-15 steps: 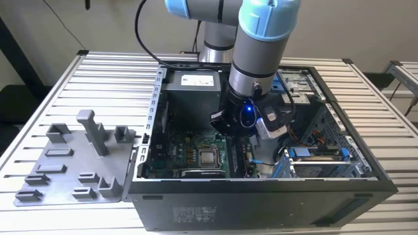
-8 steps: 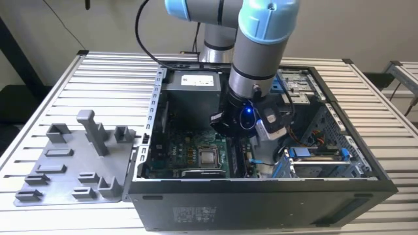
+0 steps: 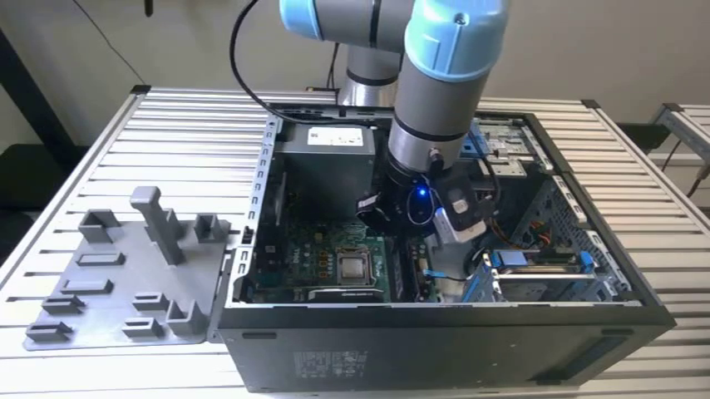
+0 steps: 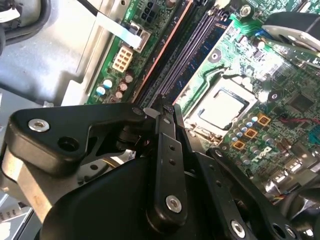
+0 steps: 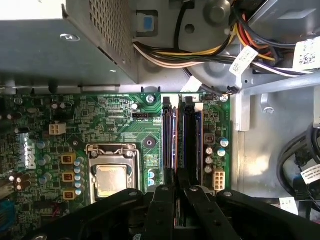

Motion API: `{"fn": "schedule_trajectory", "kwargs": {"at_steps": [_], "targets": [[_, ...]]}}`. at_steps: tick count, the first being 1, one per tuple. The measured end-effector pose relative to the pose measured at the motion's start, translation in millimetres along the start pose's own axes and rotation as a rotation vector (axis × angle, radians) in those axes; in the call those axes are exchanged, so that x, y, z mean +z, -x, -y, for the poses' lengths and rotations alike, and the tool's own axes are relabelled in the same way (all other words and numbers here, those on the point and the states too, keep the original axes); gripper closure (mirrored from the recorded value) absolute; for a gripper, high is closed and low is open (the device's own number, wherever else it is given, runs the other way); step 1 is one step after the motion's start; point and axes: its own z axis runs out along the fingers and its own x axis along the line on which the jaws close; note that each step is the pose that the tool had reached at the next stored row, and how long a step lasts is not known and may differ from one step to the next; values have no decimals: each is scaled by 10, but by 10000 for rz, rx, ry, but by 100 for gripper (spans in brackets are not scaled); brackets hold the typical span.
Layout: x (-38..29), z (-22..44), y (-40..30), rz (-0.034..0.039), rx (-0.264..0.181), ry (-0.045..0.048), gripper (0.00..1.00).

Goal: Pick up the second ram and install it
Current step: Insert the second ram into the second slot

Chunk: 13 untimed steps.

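Observation:
My gripper (image 3: 408, 248) reaches down into the open computer case (image 3: 621, 291), over the memory slots beside the processor socket (image 5: 111, 180). In both wrist views its two black fingers (image 5: 165, 205) stand close together on a thin dark bar, the second ram (image 5: 188, 142), which lies edge-on along a slot. In the second wrist view the fingertips meet at the near end of the slots, with the gripper (image 4: 166, 107) shut and the ram (image 4: 192, 47) running away from it. Another stick with a reddish edge (image 5: 173, 142) sits in the neighbouring slot.
A grey power supply box (image 5: 60, 40) and bundled cables (image 5: 200, 50) lie past the slots' far end. Drive bays and blue latches (image 3: 533, 266) crowd the case on the exterior view's right. A grey tray with upright posts (image 3: 122, 274) lies on the slatted table outside the case.

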Motion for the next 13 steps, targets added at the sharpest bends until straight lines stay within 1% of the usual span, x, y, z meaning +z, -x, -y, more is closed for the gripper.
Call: {"fn": "schedule_trajectory", "kwargs": {"at_steps": [3, 8, 13], "targets": [[8, 14, 0, 0, 1, 2, 86], [33, 17, 0, 1, 2, 0, 86], [35, 17, 1, 0, 3, 2, 86]]}}
